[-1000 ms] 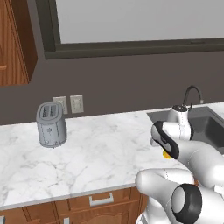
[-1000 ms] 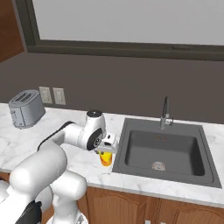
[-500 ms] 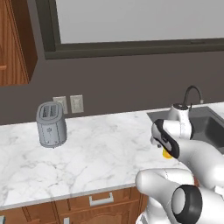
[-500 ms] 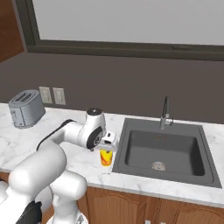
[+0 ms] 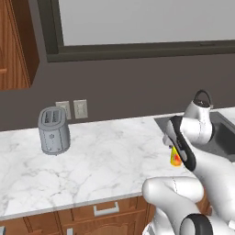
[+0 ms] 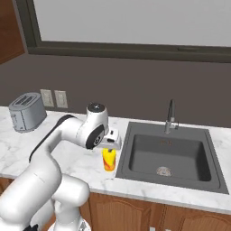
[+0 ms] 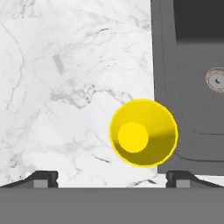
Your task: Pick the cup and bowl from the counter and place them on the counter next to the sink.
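Note:
The cup (image 6: 108, 160) is yellow with an orange band and stands upright on the white marble counter (image 6: 72, 158), right beside the left rim of the dark sink (image 6: 169, 155). In the hand view the cup (image 7: 143, 132) is seen from above, its right side overlapping the sink rim (image 7: 162, 65). My gripper (image 7: 113, 177) hovers just above the cup, open, with nothing between its fingertips; from the right base it (image 6: 109, 148) sits directly over the cup's mouth. The left base view shows the cup (image 5: 175, 157) half hidden behind my arm. The bowl is out of view.
A grey toaster (image 5: 54, 131) stands at the back left of the counter, below two wall outlets (image 5: 73, 109). A curved faucet (image 6: 170, 116) rises behind the basin, and the round drain (image 7: 216, 80) lies in it. A wall with a window runs behind.
My gripper has gone from shut on the cup to wide open. The cup now stands free on the counter by the sink.

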Robot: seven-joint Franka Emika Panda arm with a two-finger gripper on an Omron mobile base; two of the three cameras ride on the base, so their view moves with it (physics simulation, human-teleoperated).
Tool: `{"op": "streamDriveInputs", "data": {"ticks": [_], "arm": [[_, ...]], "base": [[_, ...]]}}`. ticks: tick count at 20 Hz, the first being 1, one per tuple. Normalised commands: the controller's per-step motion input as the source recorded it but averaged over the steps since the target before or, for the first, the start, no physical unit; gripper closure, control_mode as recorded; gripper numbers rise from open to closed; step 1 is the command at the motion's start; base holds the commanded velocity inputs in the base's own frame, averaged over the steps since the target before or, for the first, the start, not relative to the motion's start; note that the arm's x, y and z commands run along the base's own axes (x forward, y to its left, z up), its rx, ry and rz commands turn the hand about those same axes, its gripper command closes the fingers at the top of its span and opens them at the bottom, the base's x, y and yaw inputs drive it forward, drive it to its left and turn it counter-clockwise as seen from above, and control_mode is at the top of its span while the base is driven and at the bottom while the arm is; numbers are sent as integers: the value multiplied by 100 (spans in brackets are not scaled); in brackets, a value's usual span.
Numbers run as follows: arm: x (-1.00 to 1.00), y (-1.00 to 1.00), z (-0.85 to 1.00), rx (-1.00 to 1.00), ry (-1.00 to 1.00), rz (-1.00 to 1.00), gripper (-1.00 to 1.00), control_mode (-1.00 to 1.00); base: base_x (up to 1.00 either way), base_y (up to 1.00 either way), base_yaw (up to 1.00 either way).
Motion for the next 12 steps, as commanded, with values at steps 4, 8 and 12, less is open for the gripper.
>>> {"op": "streamDriveInputs", "data": {"ticks": [4, 8, 12], "arm": [[-85, 16, 24, 2, -3, 6, -100, -100], [-74, 48, 41, 0, 0, 6, -100, -100], [-65, 62, 37, 0, -1, 6, -100, -100]], "base": [[0, 0, 0], [0, 0, 0], [0, 0, 0]]}}
